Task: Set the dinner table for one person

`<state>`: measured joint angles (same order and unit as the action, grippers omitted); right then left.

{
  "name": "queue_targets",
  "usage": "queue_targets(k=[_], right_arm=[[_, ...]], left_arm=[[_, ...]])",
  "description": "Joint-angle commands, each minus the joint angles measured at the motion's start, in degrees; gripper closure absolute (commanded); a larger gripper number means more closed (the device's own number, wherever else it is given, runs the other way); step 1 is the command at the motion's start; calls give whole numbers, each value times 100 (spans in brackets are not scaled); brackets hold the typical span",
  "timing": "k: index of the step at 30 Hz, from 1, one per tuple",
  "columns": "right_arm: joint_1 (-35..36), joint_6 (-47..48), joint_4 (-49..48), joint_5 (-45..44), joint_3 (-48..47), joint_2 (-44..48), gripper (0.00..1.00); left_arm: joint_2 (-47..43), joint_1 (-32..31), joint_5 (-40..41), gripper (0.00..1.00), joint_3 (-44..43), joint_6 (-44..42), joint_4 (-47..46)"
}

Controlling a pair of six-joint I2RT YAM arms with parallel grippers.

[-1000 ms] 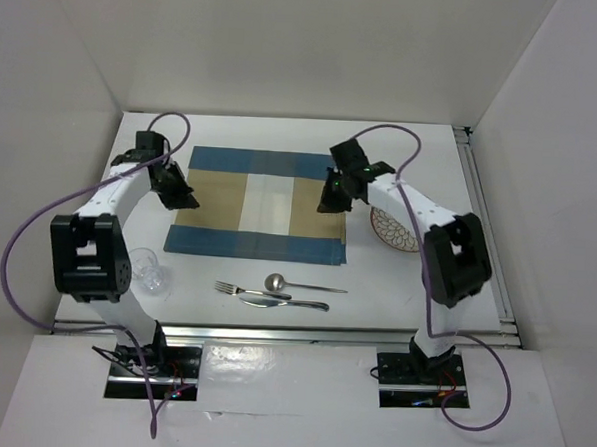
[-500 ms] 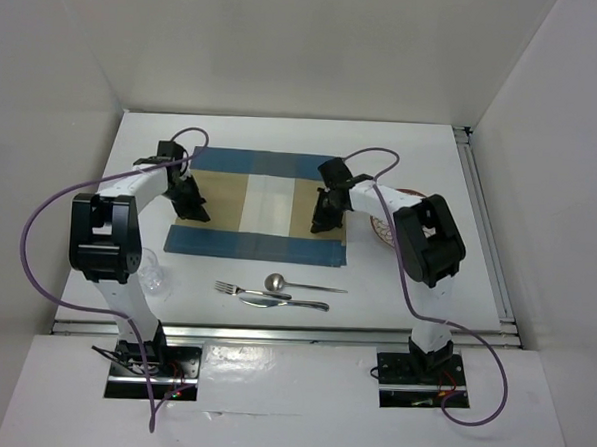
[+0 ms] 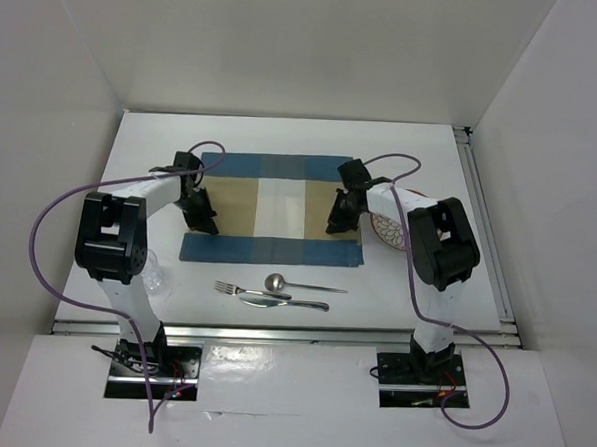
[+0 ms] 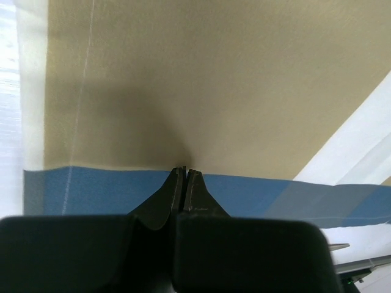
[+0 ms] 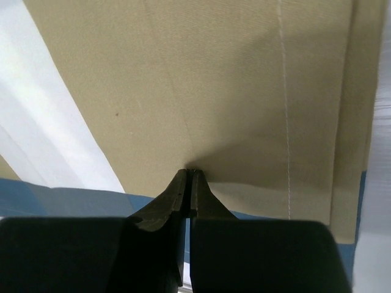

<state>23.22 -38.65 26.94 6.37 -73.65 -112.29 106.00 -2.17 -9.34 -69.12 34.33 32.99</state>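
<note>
The blue-and-tan placemat lies flat in the middle of the white dinner table. My left gripper is shut, its tips pressing on the cloth near the mat's left side, at the tan-blue border in the left wrist view. My right gripper is shut, pressing on the tan cloth near the mat's right side. The placemat fills both wrist views.
A patterned plate sits just right of the mat, behind the right arm. A clear glass stands at the near left. A fork, spoon and knife lie in front of the mat.
Both grippers have moved down onto the placemat. The mat has shifted right and slightly nearer with them, its right edge now close to the plate.
</note>
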Motion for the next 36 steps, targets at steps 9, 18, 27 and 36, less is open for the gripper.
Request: queue_targets(k=[9, 18, 27, 36], right_arm=[[-231, 305, 408, -356, -114, 102, 100], [-37, 649, 1208, -276, -1599, 822, 56], [-1608, -265, 1183, -700, 471, 3333, 15], [-3402, -477, 832, 56, 2582, 4655, 12]], left_arm=[[-193, -99, 91, 100, -277, -75, 84], [-800, -99, 389, 86, -1427, -347, 892], [-1834, -99, 608, 60, -1983, -646, 1324], [-2829, -152, 952, 23, -901, -638, 990]])
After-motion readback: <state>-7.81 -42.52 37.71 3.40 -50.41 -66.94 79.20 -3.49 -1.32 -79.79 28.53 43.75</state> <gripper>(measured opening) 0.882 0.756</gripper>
